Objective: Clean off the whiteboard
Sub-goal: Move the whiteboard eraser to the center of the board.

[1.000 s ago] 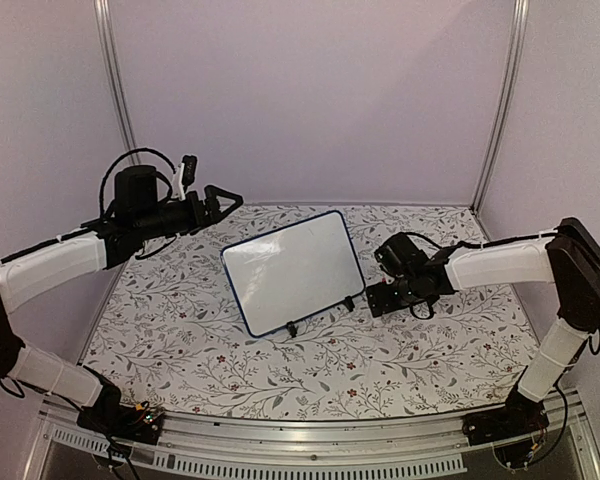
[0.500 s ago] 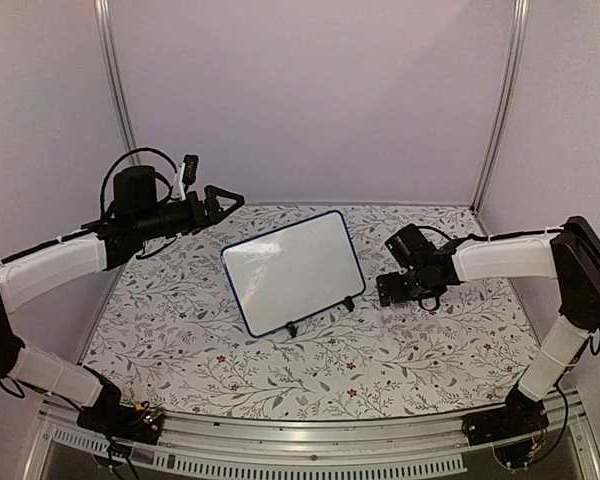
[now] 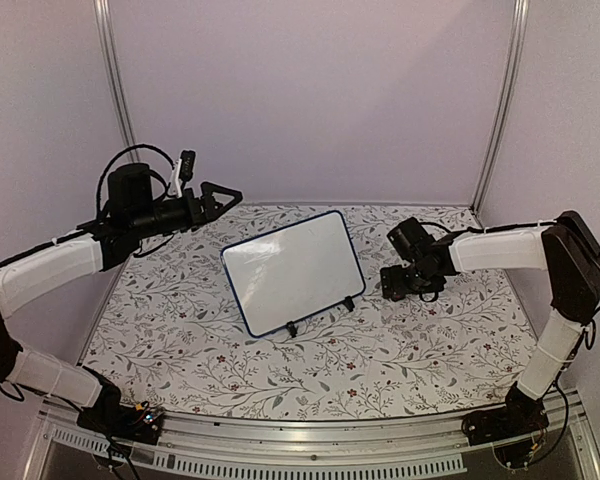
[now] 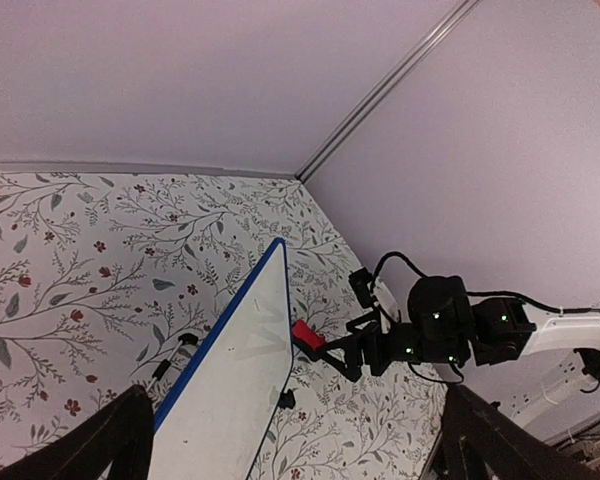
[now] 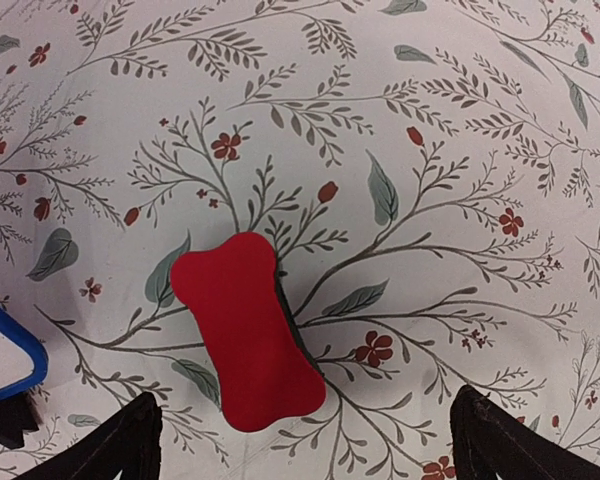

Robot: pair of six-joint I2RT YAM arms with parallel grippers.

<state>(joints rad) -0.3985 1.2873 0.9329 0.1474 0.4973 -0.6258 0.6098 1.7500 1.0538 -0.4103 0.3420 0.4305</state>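
White cloth printed with grey sprigs and small red flowers covers the table (image 3: 180, 340), and every finger here hangs over it. The small rectangular whiteboard with rounded corners and a thin dark-blue frame (image 3: 292, 268) stands near the middle of the table, tipped back on its stand with its plain white face turned up. In the top view it sits between the two sets of fingers and touches neither. The black two-finger left gripper (image 3: 230, 196) is held up in the air just off the board's far corner on that side. Its fingers (image 4: 115, 440) are spread wide and hold nothing. In the left wrist view the board runs at a slant, ahead of and below the gap between them. The black two-finger right gripper (image 3: 395, 283) hangs low, just beside the board's other short side. Its fingers (image 5: 130, 440) also stand wide apart and empty. A blue corner of the board (image 5: 5, 350) shows beyond one finger at the edge of the right wrist view. A small red bone-shaped block (image 5: 248, 345) lies flat on the cloth in the gap between those fingers, nearer the one on the board's side and apparently clear of both. The board's small black feet (image 3: 320, 315) rest on the cloth along its near edge, well apart from the left fingers and near the right ones.
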